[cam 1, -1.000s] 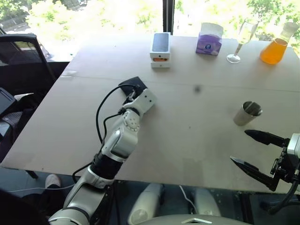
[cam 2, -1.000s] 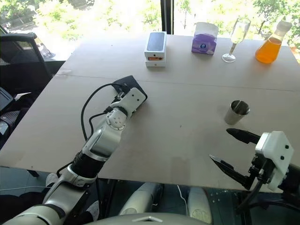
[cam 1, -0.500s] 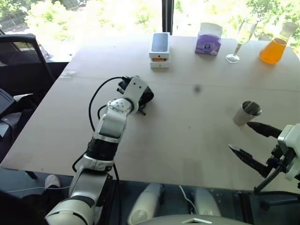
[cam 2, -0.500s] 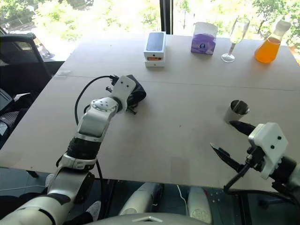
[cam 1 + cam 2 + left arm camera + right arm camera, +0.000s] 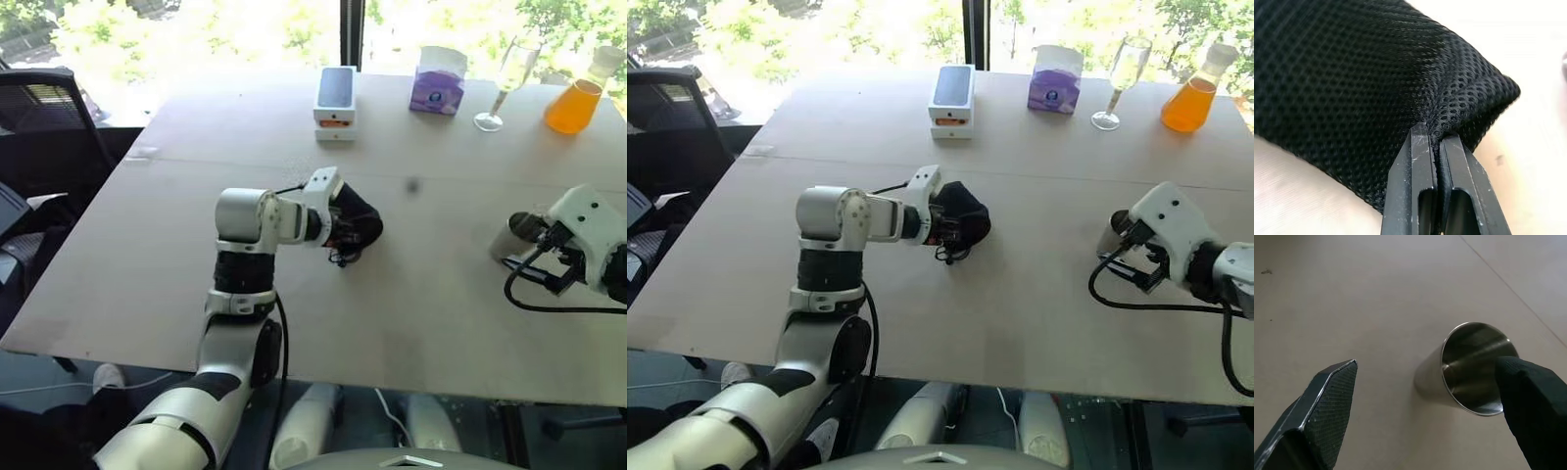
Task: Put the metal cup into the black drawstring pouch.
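moved: left gripper has carried pouch from table's left toward its middle, pinching the mesh | right gripper wide, straddling cup near right edge | risk: one finger over the rim could tip it; thin pinch may slip

We see a broad pale wooden table with a soft black mesh drawstring pouch near its middle, pinched in our left gripper. Well to the right stands a small steel tumbler, the metal cup, between the spread fingers of our right gripper. Along the far edge, left to right, sit a white phone box, a purple tissue box, a tall clear wine glass and a flask of orange liquid.
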Controlling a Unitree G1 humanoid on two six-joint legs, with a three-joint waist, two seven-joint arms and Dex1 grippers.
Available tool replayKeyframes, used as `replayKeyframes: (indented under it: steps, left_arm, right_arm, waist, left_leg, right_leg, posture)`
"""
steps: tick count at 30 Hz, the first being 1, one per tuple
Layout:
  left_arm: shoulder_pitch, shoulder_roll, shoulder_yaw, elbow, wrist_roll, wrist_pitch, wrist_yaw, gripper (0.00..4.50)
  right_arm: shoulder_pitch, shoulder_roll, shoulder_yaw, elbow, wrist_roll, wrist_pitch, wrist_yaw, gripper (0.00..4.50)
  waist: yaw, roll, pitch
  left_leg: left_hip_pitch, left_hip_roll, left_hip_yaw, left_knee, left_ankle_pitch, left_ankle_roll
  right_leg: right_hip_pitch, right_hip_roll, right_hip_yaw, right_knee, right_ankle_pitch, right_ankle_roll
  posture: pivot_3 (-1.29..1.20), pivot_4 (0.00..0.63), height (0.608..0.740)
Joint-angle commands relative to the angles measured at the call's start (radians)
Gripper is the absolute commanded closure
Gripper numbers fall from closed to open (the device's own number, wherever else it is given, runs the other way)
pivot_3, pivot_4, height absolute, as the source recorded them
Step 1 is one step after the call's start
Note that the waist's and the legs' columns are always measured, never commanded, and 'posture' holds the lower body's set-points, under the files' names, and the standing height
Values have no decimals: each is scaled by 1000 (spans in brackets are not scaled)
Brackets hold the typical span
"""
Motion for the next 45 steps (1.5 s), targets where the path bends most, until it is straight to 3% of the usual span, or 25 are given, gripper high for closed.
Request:
replayKeyframes:
  steps: [1, 9, 16, 22, 27, 28, 31, 36, 38, 41, 45]
  left_arm:
    - [-19, -17, 25, -22, -28, 16, 30, 4417]
    - [-5, -22, 37, -28, -47, 7, 81, 4417]
    - [15, -20, 34, -44, -63, 1, 104, 4417]
    - [28, -7, 22, -70, -83, 6, 113, 4500]
    - [13, -20, 64, -49, -83, -1, 138, 4500]
    - [10, -25, 74, -44, -84, -17, 140, 4500]
    - [10, -35, 98, -53, -116, -87, 121, 4500]
    - [-33, -51, 148, -3, -130, -41, 153, 4500]
    - [-46, -67, 169, 19, -128, -38, 166, 4500]
    - [-65, -97, 197, 44, -133, -22, 184, 4500]
    - [-91, -104, 204, 55, -151, 9, 180, 4500]
  right_arm:
    - [-89, -15, 46, 41, -32, 14, 41, 0]
    - [-266, -45, 187, 119, -73, 100, 133, 0]
    - [-408, -50, 379, 234, -195, 68, 278, 0]
    - [-486, -5, 478, 325, -292, 43, 326, 1744]
    - [-472, 9, 496, 343, -357, 22, 346, 4168]
    - [-458, 10, 486, 334, -362, 26, 340, 4460]
    - [-414, 33, 386, 292, -332, 84, 297, 4460]
    - [-348, 229, 64, 87, -154, 231, 217, 4460]
    - [-326, 423, -51, -42, -60, 307, 121, 4460]
    - [-263, 747, -71, -186, -4, 339, -66, 4460]
    - [-219, 1015, -39, -189, -4, 261, -201, 4460]
  waist:
    - [-2, 0, 0]
    - [2, 0, 0]
    - [2, 0, 0]
    - [2, 0, 0]
    - [3, 0, 0]
    - [3, 0, 0]
    - [5, 0, 0]
    - [3, 0, 0]
    - [3, 0, 0]
    - [2, -3, -3]
    - [0, -1, -1]
  left_leg:
    - [0, 0, 0, 0, 0, 0]
    - [0, 0, 0, 1, 0, 0]
    - [-1, 0, 0, 1, 0, 0]
    - [-2, 0, 0, 1, 0, 0]
    - [-3, 0, 0, 1, 0, 0]
    - [-3, 0, 0, 1, 0, 0]
    - [-3, 0, 0, 1, 0, 0]
    - [-4, 0, 1, 1, 0, 0]
    - [-4, 0, 0, 2, 0, 0]
    - [-4, 0, 0, 1, 0, 0]
    - [-4, -1, 2, 3, 0, 0]
  right_leg:
    - [0, 0, 0, 0, 0, 0]
    - [-1, 0, 1, 0, 0, 0]
    - [-2, 0, 2, 1, 0, 0]
    - [-3, 0, 3, 1, 0, 0]
    - [-4, 0, 3, 1, 0, 0]
    - [-4, 0, 3, 1, 0, 0]
    - [-4, 0, 3, 1, 0, 0]
    - [-5, 0, 4, 2, 0, 0]
    - [-5, 0, 3, 3, 0, 0]
    - [-5, 0, 4, 3, 0, 0]
    - [-7, 0, 7, 5, 0, 0]
  posture:
    - [0, 150, 740]
    - [0, 150, 740]
    - [0, 150, 740]
    - [0, 150, 740]
    - [0, 150, 740]
    - [0, 150, 740]
    - [0, 150, 740]
    - [0, 150, 740]
    - [0, 150, 740]
    - [0, 150, 740]
    - [0, 150, 740]
